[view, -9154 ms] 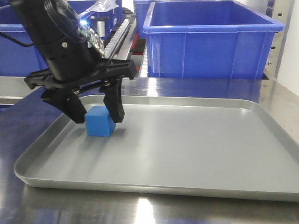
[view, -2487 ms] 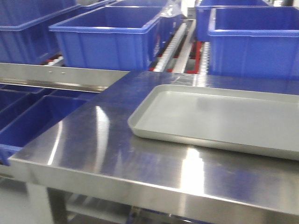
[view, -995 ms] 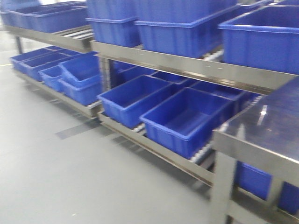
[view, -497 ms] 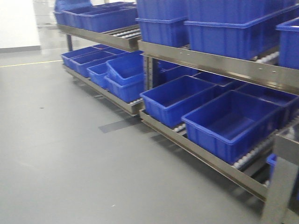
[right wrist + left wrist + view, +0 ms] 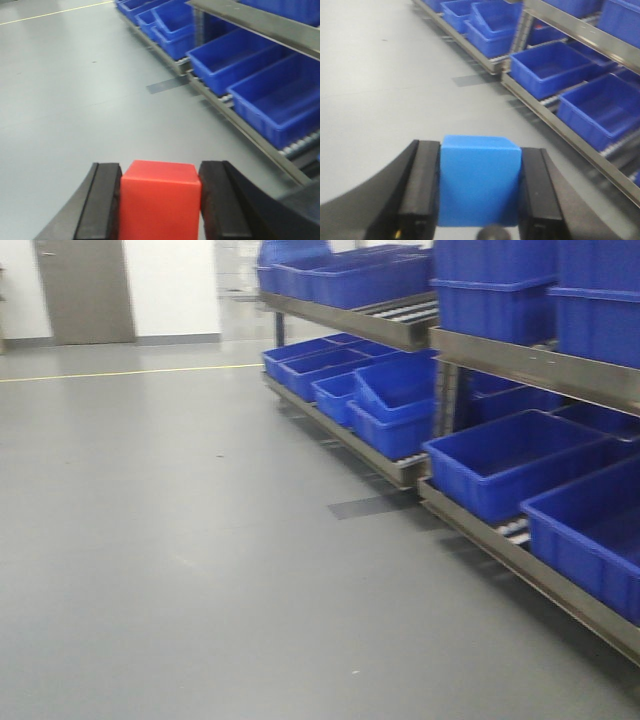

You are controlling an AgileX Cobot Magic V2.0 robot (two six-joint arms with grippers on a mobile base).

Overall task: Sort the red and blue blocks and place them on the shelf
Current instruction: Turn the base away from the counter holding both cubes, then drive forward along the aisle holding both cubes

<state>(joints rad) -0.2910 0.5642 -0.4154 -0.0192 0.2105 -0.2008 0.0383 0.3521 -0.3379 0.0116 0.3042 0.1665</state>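
Note:
My left gripper (image 5: 480,190) is shut on the light blue block (image 5: 480,180), held high above the grey floor. My right gripper (image 5: 159,200) is shut on the red block (image 5: 160,200), also held above the floor. The stainless-steel shelf (image 5: 530,365) with white roller tracks runs along the right in the front view. It also shows at the upper right of the left wrist view (image 5: 570,25) and of the right wrist view (image 5: 245,20). Neither gripper shows in the front view.
Several dark-blue bins (image 5: 500,455) fill both shelf levels. A tilted bin (image 5: 400,385) rests on others on the lower level. Open grey floor (image 5: 180,540) spreads to the left. A yellow floor line (image 5: 130,371) and a grey door (image 5: 85,290) lie at the back.
The front view has swung left: the table and tray have left the frame, the shelf has slid to the right, and open floor, a wall and a door have come into view.

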